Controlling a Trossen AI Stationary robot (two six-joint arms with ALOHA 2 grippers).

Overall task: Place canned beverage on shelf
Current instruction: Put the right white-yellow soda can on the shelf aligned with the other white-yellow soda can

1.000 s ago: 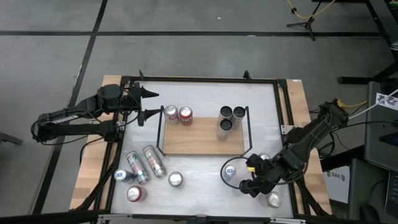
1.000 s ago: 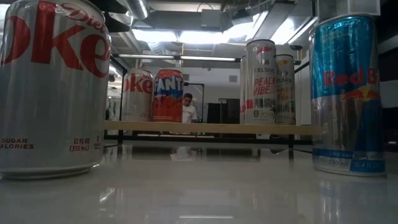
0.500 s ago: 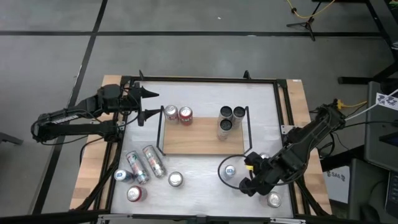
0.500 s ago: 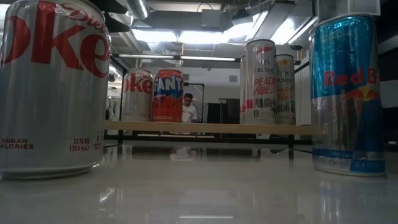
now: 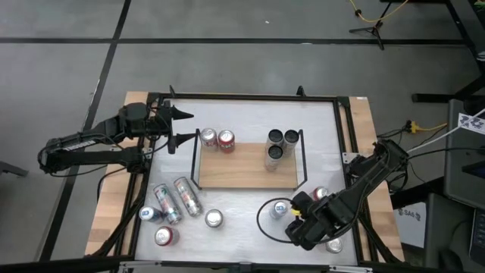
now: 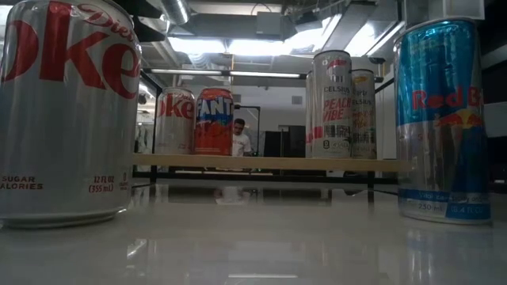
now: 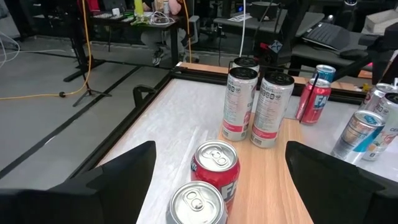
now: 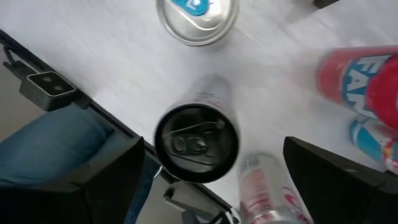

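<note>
The shelf (image 5: 246,171) is a light wooden board with black end rails. A silver can (image 5: 208,137) and a red can (image 5: 226,140) stand at its left end, and three tall cans (image 5: 275,144) at its right end. My right gripper (image 5: 298,226) hangs open, pointing down, near the table's front right. In its wrist view a black-topped can (image 8: 196,143) stands on the table below, between the fingers and clear of them. A blue-topped can (image 5: 280,207) stands just beside it. My left gripper (image 5: 189,126) waits open at the shelf's far left corner.
A red can (image 5: 321,194) and a silver-topped can (image 5: 333,244) stand close to my right gripper. Several more cans, two of them lying (image 5: 178,199), sit at the front left. The table's black frame (image 8: 43,87) runs just beside the black-topped can.
My right gripper has moved a little toward the table's near left and tipped further downward, staying open. The cans and my left arm have kept still.
</note>
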